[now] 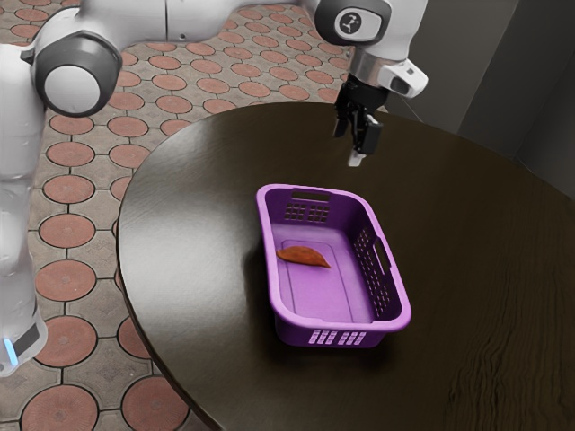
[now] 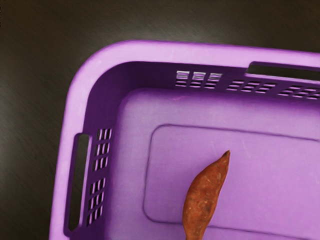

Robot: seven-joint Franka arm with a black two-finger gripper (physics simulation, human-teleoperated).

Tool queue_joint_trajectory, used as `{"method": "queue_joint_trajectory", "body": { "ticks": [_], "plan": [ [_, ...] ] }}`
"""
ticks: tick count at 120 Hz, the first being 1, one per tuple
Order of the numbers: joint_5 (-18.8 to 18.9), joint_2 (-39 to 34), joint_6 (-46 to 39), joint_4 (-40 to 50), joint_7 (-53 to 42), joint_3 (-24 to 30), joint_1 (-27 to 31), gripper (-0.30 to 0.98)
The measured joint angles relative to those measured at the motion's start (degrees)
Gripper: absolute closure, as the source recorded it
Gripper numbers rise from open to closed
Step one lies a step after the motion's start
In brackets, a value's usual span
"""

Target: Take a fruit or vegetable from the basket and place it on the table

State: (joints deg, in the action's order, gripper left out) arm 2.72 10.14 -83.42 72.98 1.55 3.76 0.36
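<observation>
High over the table's far part, beyond the basket's far end, my gripper (image 1: pixel 351 144) hangs open with nothing between its fingers. Below it and nearer the exterior view's camera stands a purple basket (image 1: pixel 405 305). Inside, an orange-brown sweet potato (image 1: pixel 304 257) lies on the basket floor, closer to the far end and to the side at the exterior view's left. In the wrist view the basket (image 2: pixel 75 107) has a rounded corner showing, and the sweet potato (image 2: pixel 202 200) lies with one pointed tip free of the walls; its other end is cut off.
The round dark table (image 1: pixel 189 233) surrounds the basket, with bare surface on both sides of it. The basket walls rise well above the sweet potato and have handle slots and small holes. Grey panels (image 1: pixel 503 72) stand behind the table at the exterior view's upper right.
</observation>
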Motion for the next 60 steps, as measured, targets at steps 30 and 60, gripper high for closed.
{"method": "queue_joint_trajectory", "body": {
  "ticks": [30,60],
  "plan": [
    [5.88,0.58,-0.52,-0.39,2.05,7.01,-2.79,0.00],
    [9.29,2.54,-2.61,2.75,5.71,11.95,-3.12,0.00]
  ]
}}
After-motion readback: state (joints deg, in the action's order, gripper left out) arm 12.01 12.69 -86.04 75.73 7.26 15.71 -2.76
